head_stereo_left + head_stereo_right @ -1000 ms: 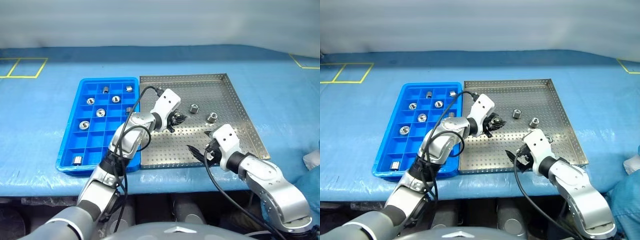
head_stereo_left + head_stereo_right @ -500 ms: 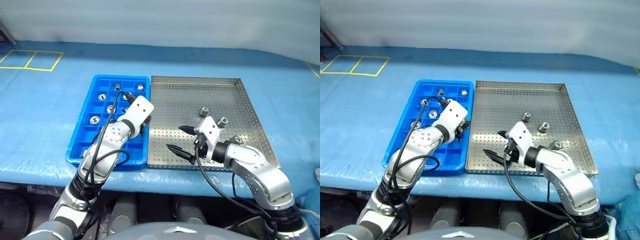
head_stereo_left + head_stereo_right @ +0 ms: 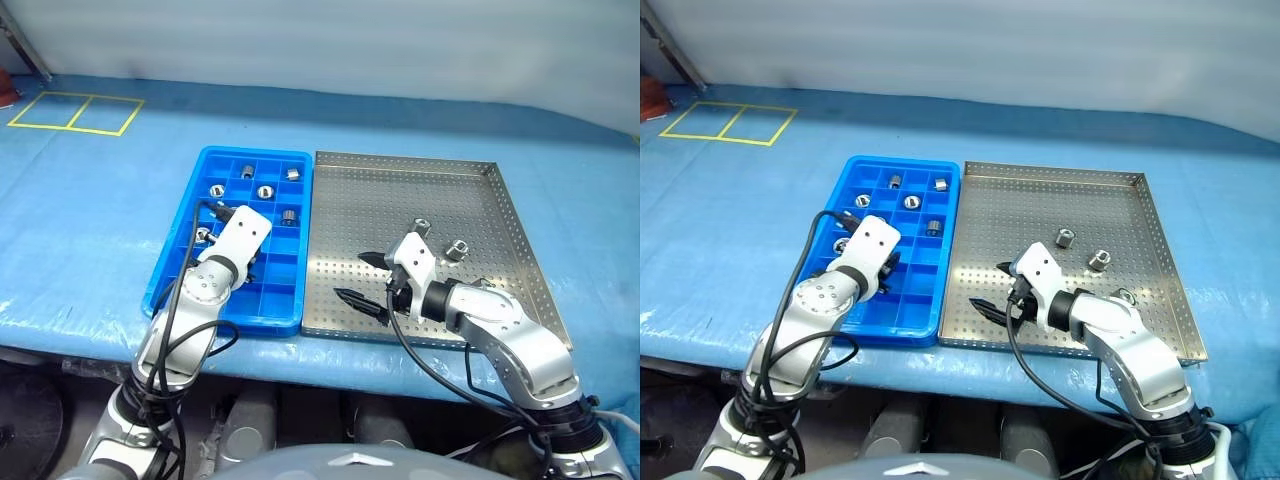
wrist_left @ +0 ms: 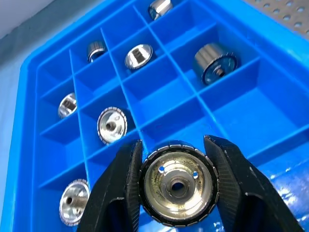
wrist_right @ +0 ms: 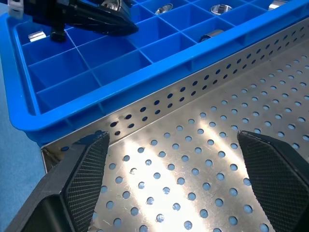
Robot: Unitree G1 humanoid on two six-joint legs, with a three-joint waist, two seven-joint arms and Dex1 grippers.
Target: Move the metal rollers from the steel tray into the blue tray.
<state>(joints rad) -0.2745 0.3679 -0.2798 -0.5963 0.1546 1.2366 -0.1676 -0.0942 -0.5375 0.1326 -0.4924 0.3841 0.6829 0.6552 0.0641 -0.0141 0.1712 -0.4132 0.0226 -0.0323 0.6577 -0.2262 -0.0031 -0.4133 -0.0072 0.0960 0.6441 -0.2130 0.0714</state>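
Left end effector (image 4: 176, 186) closed on one metal roller (image 4: 177, 182), hovering over near rows of blue tray (image 3: 171, 268); empty compartments just ahead, several filled farther back. Right end effector (image 3: 362, 278) spread wide, holding nothing, above steel tray (image 3: 480, 215) near its front-left corner, bare perforated sheet around it. Trays' long rims appear to touch. Two loose rollers (image 3: 458, 249) mid steel tray; possibly third behind right arm. No legible writing. Blue tabletop (image 3: 90, 210) beyond, yellow tape squares (image 3: 76, 112) far left.
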